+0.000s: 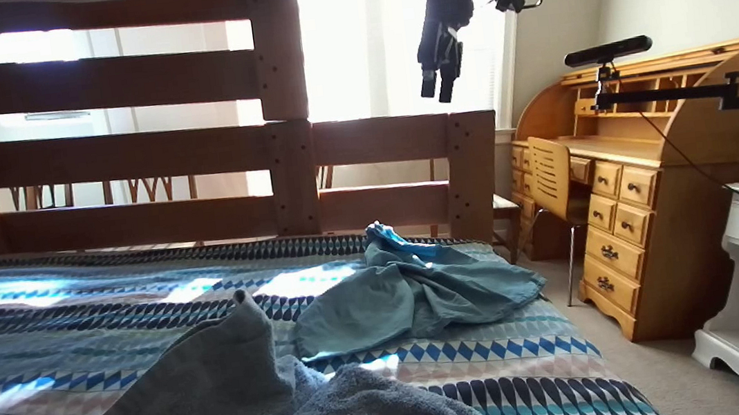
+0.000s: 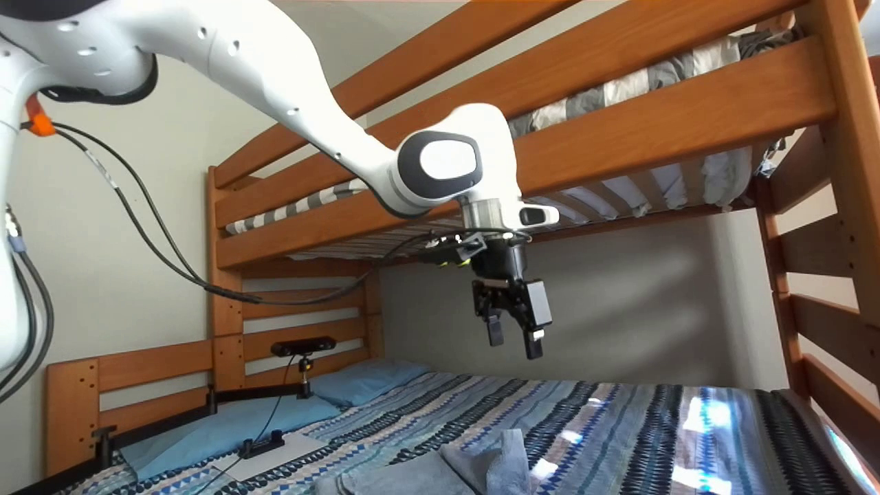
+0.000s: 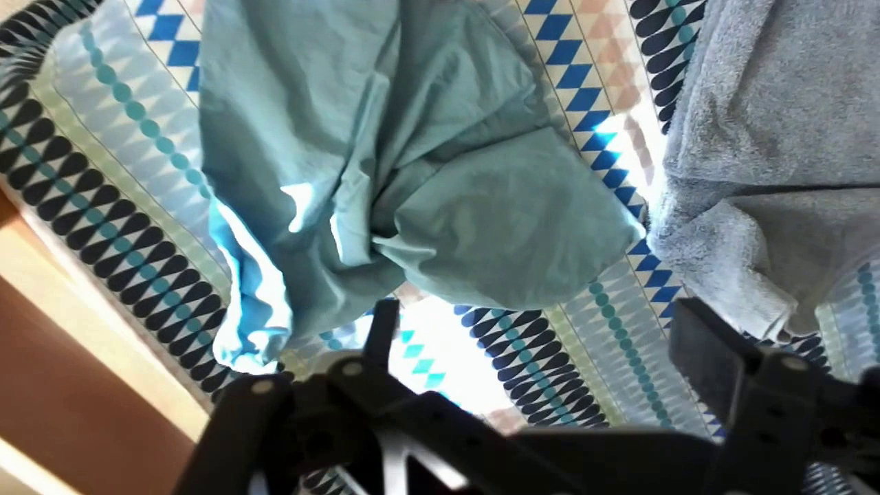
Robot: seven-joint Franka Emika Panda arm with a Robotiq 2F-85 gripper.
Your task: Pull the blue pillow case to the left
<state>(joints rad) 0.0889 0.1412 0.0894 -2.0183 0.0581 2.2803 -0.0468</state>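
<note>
The blue-green pillow case lies crumpled on the striped bedspread, near the bed's edge in an exterior view. It fills the upper middle of the wrist view, with folds in its centre and a brighter blue end at lower left. My gripper is open and empty in the wrist view, its fingers wide apart and pointing at the bed. It hangs well above the bed in both exterior views, touching nothing. The crumpled pillow case is out of view in the exterior view with the whole arm.
A grey towel lies beside the pillow case, also in the wrist view. A wooden bed end rises behind. The upper bunk rail is close to the arm. Light-blue pillows and a stand-mounted camera are at the far bed end.
</note>
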